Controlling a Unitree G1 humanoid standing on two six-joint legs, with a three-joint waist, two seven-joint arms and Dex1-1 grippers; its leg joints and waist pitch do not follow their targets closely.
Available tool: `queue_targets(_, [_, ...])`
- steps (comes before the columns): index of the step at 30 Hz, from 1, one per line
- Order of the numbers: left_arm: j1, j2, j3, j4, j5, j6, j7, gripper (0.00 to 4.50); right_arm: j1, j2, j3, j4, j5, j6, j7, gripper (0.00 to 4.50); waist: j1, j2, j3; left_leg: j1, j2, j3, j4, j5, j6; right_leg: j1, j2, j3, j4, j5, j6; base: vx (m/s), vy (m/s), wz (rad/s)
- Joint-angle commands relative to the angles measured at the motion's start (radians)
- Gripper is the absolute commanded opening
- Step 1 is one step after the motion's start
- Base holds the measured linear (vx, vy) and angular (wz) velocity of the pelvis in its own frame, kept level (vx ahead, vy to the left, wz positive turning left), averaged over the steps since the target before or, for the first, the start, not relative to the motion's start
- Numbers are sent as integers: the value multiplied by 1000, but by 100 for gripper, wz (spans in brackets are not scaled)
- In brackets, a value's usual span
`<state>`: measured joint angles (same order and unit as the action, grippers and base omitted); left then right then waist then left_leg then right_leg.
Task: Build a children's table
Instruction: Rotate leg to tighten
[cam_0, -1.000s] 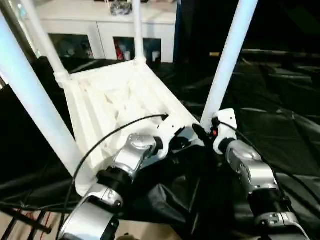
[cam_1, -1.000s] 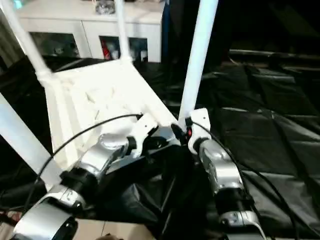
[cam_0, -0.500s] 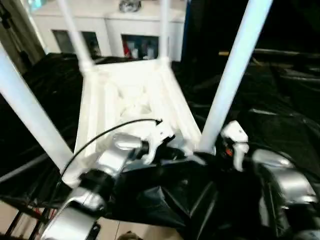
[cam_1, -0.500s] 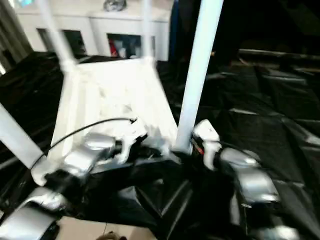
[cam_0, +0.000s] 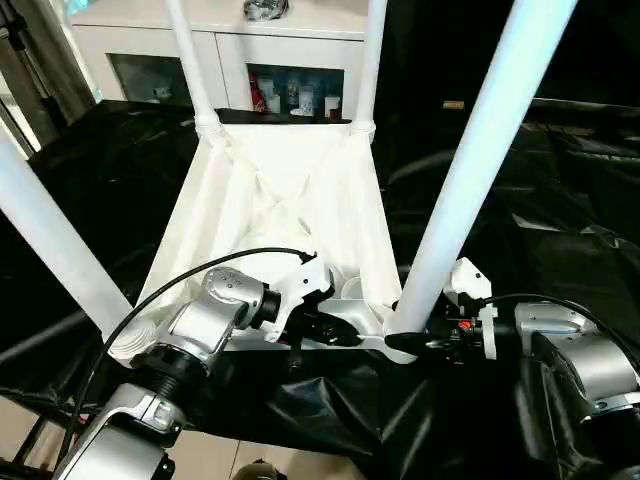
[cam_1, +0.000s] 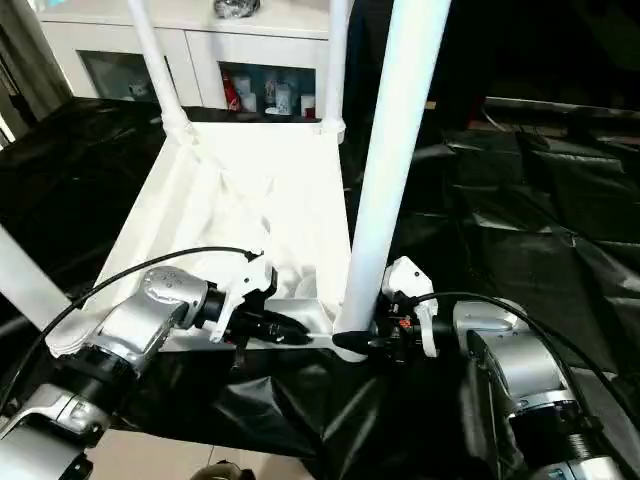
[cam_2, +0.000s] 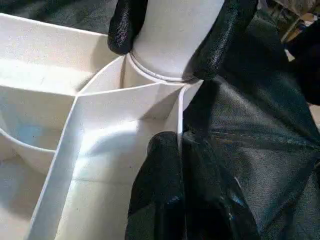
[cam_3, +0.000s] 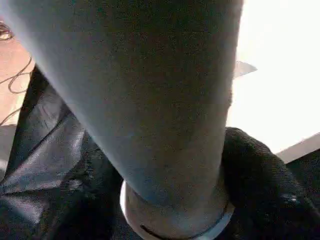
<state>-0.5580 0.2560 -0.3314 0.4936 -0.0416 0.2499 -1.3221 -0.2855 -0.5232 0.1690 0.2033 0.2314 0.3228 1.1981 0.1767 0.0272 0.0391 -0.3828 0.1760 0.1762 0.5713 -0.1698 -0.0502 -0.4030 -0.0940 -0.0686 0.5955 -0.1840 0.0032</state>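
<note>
Surface: black-draped work table (cam_0: 560, 250).
Right gripper (cam_2: 167, 37): fingers clasp the near right leg (cam_0: 470, 170) at its socket.
Left gripper (cam_0: 345, 333): pressed together on the tabletop (cam_0: 290, 200) rim.
Tabletop: upside down, legs up.

My work surface is a table draped in black sheeting (cam_0: 560, 250), creased and wrinkled, with loose folds bunched at the near edge (cam_0: 330, 400) in front of me. Lying directly on it is the white plastic tabletop (cam_0: 290, 200), turned upside down so the ribbed underside faces up. Four white legs (cam_0: 480, 160) stand upright from its corner sockets. The near rim of the tabletop sits close to the drape's near edge. Black sheeting extends well beyond the tabletop on my right and on the far side.
</note>
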Motion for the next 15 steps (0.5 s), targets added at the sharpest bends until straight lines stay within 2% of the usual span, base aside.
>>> queue_targets(1, [-10,-23,-1,-60,-52,-7,-18,0,22,10,69,-10,0,23,39,261,1,-19,-61,14,57,-13,-54,-148,96,51,-64,41,-55,-117,-242,0,0,0])
queue_targets(2, [-7,-22,-2,-65,-52,-4,-18,0,24,9,69,-10,-1,23,41,248,1,-17,-61,14,58,-14,-54,-148,97,50,-64,40,-55,-116,-243,0,0,0])
queue_targets(11, [-2,-37,10,-65,-45,-6,26,0,46,30,59,-13,-2,27,-1,237,0,-21,-60,14,57,-14,-55,-171,87,50,-66,41,-59,-159,-233,0,0,0])
queue_targets(13, [-17,-72,31,-34,-36,-18,100,0,30,101,22,50,-41,19,-163,236,-2,-20,-58,14,56,-15,-57,-183,77,47,-66,42,-61,-184,-228,0,0,0])
queue_targets(14, [-23,-86,36,-21,-29,-21,129,0,19,131,5,79,-53,22,-229,235,-8,-19,-55,13,54,-15,-59,-207,60,44,-66,42,-66,-223,-222,0,0,0])
queue_targets(15, [-27,-94,38,-13,-25,-24,147,0,13,149,-5,97,-59,26,-268,233,-17,-22,-52,11,51,-18,-65,-240,36,48,-68,39,-72,-287,-203,0,0,0])
